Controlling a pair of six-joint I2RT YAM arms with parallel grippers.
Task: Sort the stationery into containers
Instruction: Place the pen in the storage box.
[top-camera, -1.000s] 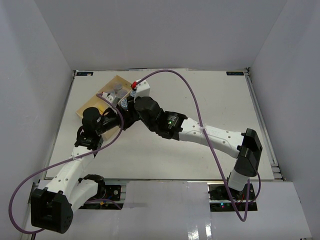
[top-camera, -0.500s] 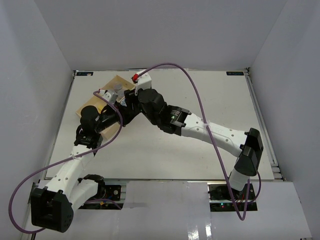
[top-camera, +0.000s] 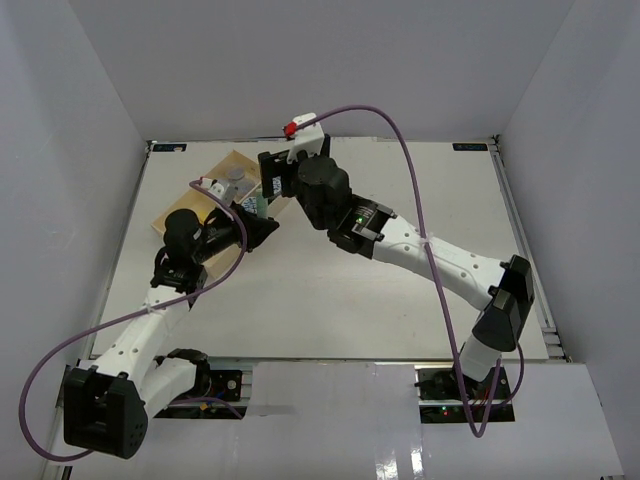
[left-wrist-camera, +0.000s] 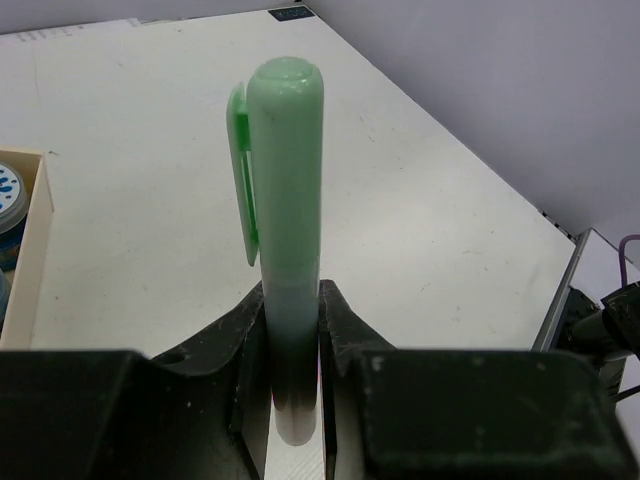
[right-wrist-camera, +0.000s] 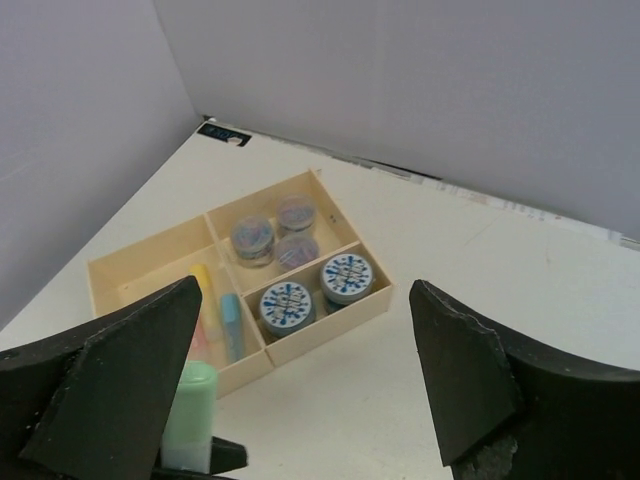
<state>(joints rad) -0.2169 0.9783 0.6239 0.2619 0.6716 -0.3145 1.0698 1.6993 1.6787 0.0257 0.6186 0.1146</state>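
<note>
We look down on two white-and-black robot arms reaching toward the far left corner of a white table, where a shallow pale-wood rectangular tray sits. The left claw is clamped on a pale green capped stick. The stick juts out past the claw's black fingers, outside the tray and just beside its edge. The right claw hovers above the tray with its two fingers spread wide apart and nothing between them.

In the tray's long section, a yellow stick and a blue stick lie side by side. One smaller section holds three grey round rolls. The other holds two blue-and-white patterned round rolls, close together.
</note>
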